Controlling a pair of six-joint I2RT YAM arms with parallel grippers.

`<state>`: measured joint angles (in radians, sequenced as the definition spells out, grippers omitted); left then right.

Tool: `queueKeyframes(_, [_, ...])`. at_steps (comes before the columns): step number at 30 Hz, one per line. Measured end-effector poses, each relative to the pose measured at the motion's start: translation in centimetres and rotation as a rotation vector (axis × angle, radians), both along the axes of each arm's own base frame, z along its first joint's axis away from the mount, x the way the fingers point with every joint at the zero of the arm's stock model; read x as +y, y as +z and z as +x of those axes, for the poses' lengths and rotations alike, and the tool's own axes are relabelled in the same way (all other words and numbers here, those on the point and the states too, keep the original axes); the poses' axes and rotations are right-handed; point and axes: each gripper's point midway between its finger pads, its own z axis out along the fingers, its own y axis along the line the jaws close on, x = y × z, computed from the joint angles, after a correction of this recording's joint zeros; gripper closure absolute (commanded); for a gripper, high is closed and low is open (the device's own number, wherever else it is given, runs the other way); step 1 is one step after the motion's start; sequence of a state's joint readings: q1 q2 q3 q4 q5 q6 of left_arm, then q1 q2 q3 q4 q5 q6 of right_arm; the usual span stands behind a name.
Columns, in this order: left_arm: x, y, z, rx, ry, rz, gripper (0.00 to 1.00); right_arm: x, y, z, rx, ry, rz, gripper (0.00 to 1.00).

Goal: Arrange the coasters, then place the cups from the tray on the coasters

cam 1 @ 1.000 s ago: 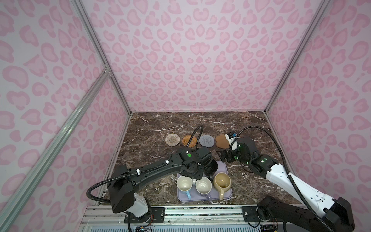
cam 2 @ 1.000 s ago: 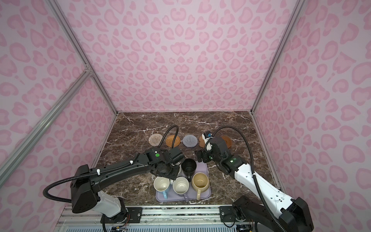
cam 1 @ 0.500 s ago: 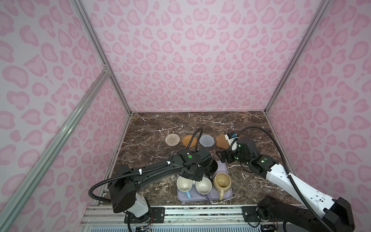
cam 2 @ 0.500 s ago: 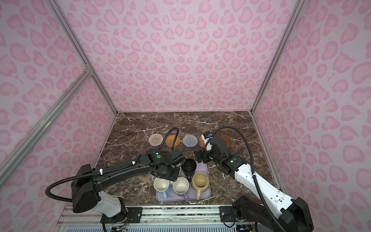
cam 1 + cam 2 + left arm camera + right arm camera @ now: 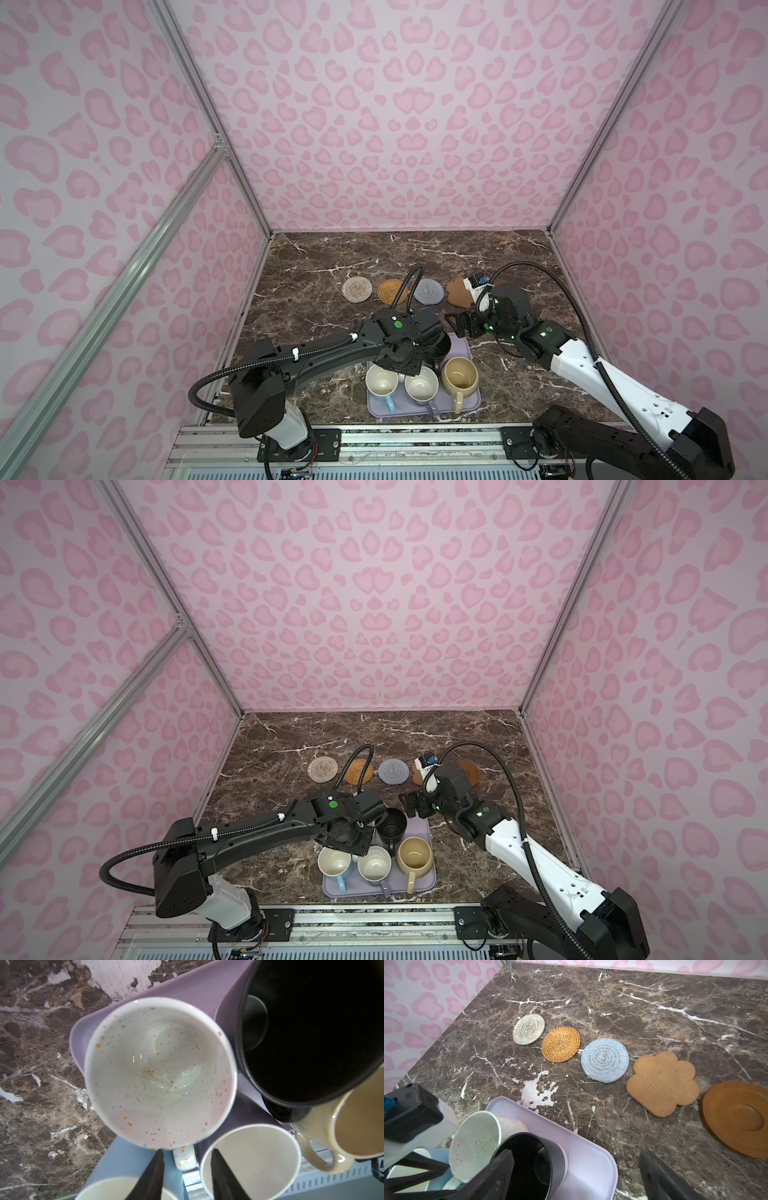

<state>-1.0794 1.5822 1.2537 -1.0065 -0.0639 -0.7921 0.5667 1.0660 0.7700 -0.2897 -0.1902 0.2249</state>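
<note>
Five coasters lie in a row: white woven (image 5: 528,1029), orange rattan (image 5: 561,1044), grey-blue (image 5: 604,1060), tan flower (image 5: 662,1082) and brown disc (image 5: 737,1118). On the lavender tray (image 5: 473,405) stand the light blue cup (image 5: 381,380), the lavender-grey cup (image 5: 420,384), the beige cup (image 5: 459,374) and the black cup (image 5: 438,347). The speckled white cup (image 5: 160,1072) is hidden under my left wrist in both top views. My left gripper (image 5: 187,1155) is open, its fingers either side of the white cup's handle with thin gaps. My right gripper (image 5: 577,1178) hangs wide open and empty beside the black cup (image 5: 529,1167), over the tray's far corner.
Dark marble tabletop (image 5: 332,257) enclosed by pink patterned walls. A metal rail (image 5: 374,440) runs along the front edge in front of the tray. Each arm's black cable (image 5: 409,286) loops above the coaster row.
My left gripper's fingers have drawn closer together around the white cup's handle. Both arms have barely shifted, and the cups and coasters are where they were.
</note>
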Motion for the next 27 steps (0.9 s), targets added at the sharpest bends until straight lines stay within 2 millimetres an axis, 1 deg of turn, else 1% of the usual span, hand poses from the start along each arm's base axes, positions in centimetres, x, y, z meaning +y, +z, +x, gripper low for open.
queueKeyframes(11, [-0.1,0.0,-0.4,0.004,0.008,0.009,0.61,-0.2,-0.3,0.1,0.001,-0.012,-0.011,0.03])
queueKeyframes(20, [0.1,-0.9,-0.3,0.01,0.012,0.045,0.61,-0.3,-0.4,0.1,0.0,-0.015,-0.014,0.03])
queueKeyframes(27, [0.5,-0.8,0.1,-0.012,0.016,0.072,0.63,-0.5,-0.3,0.2,-0.007,-0.025,-0.019,0.03])
